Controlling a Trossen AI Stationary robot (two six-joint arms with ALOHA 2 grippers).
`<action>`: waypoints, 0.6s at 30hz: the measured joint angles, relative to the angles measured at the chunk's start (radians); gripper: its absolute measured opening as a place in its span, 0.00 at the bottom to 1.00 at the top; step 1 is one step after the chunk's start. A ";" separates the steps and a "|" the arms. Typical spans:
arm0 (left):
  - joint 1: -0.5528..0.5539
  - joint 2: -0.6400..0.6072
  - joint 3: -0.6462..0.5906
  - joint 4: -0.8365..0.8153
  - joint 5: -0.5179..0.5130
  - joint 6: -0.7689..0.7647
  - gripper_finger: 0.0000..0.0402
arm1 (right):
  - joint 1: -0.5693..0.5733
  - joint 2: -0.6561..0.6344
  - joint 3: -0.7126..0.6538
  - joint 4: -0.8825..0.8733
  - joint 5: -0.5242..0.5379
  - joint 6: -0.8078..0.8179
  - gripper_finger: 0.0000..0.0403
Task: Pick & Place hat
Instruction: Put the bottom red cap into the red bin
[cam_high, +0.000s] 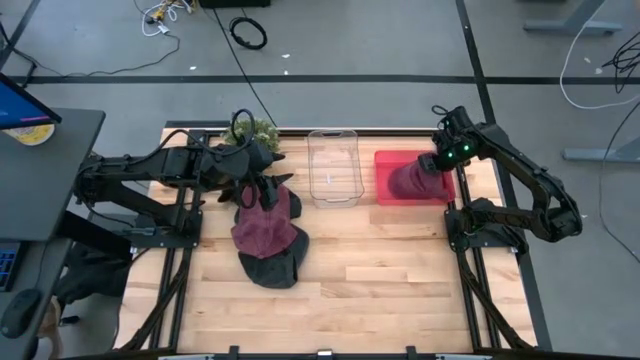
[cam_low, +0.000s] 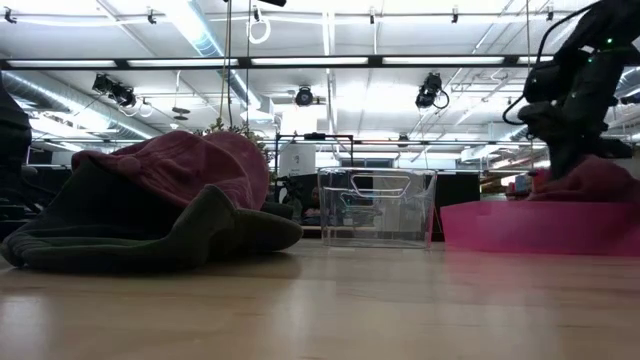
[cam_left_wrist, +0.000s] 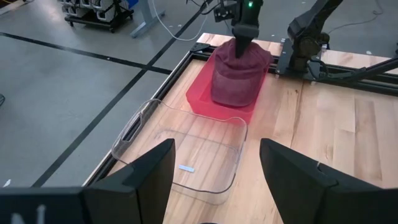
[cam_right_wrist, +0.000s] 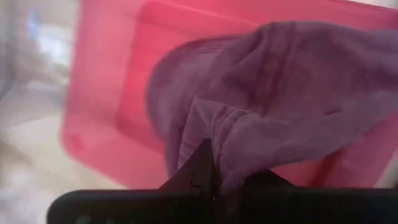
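Observation:
A maroon hat (cam_high: 408, 180) (cam_left_wrist: 236, 78) (cam_right_wrist: 280, 93) sits in a red bin (cam_high: 385, 197) (cam_left_wrist: 199, 102) at the table's far right. My right gripper (cam_high: 432, 165) (cam_left_wrist: 241, 45) (cam_right_wrist: 214, 168) is shut on it. Two more hats lie at the left of the table: a maroon hat (cam_high: 262, 228) (cam_low: 190, 160) rests partly on a dark hat (cam_high: 272, 268) (cam_low: 120, 225). My left gripper (cam_high: 268, 190) (cam_left_wrist: 217, 146) hangs open over the far edge of that pile, with nothing between its fingers. My right gripper pinches a fold of cloth at the top of the hat (cam_right_wrist: 217, 134) between its two fingers, coming from above and pointing down. The cloth is drawn up into a peak under the fingers (cam_left_wrist: 239, 53). The hat's lower part rests in the red bin.
A clear plastic bin (cam_high: 333, 134) (cam_left_wrist: 134, 124) (cam_low: 375, 205) stands between the hat pile and the red bin. A small green plant (cam_high: 260, 130) is at the far edge behind the left arm. Bare wood lies toward the near edge. A desk with a screen (cam_high: 20, 110) stands to the left.

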 joint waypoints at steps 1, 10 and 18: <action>0.000 0.000 0.000 0.000 0.000 0.000 0.59 | 0.000 -0.001 -0.007 0.003 0.017 0.009 0.05; 0.000 0.000 0.000 0.000 0.000 0.000 0.59 | 0.000 -0.003 -0.012 0.003 0.115 0.049 0.08; 0.000 0.000 0.000 0.000 0.000 0.000 0.59 | 0.000 -0.012 -0.008 -0.052 0.094 0.049 0.19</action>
